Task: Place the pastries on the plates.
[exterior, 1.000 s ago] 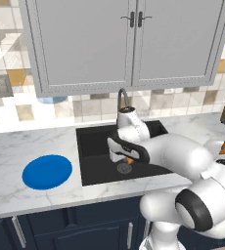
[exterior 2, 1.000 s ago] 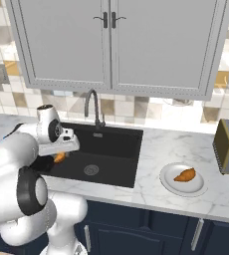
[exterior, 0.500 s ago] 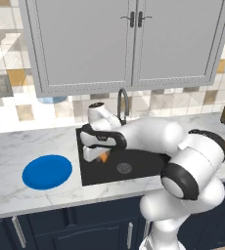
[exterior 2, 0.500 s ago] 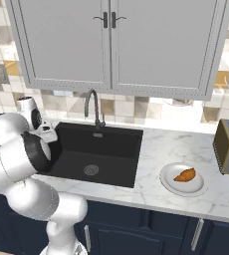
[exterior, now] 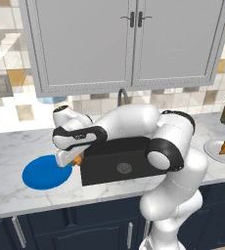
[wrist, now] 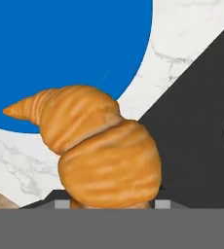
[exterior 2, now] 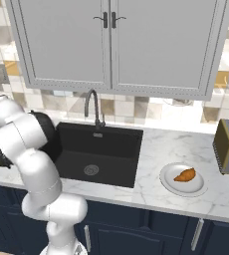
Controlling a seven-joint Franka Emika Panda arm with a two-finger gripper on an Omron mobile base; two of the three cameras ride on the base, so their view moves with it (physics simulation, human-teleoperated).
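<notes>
The croissant [wrist: 97, 148] sits pinched between the jaws of the gripper [exterior: 71, 159], held in the air over the strip of marble tabletop [exterior: 16, 193] between the blue plate [exterior: 43, 172] and the black sink [exterior: 119, 163]. The hand view brings it close: a ridged golden crescent whose pointed end reaches over the blue plate's rim, while its thick end hangs above the marble near the sink's edge. From the left base view only a small orange sliver of it peeks out beneath the gripper, just beside the blue plate's right edge, with the white arm [exterior: 129, 122] stretched leftward across the sink. The right base view gives what the hand view lacks on the far side: a second pastry [exterior 2: 185, 175] lying in the middle of the white plate [exterior 2: 170, 185], on the tabletop right of the sink and near a toaster [exterior 2: 228, 147]. In the left base view that white plate appears only partly at the right border. The faucet [exterior 2: 93, 107] rises behind the sink under the grey wall cabinets [exterior 2: 111, 45].
</notes>
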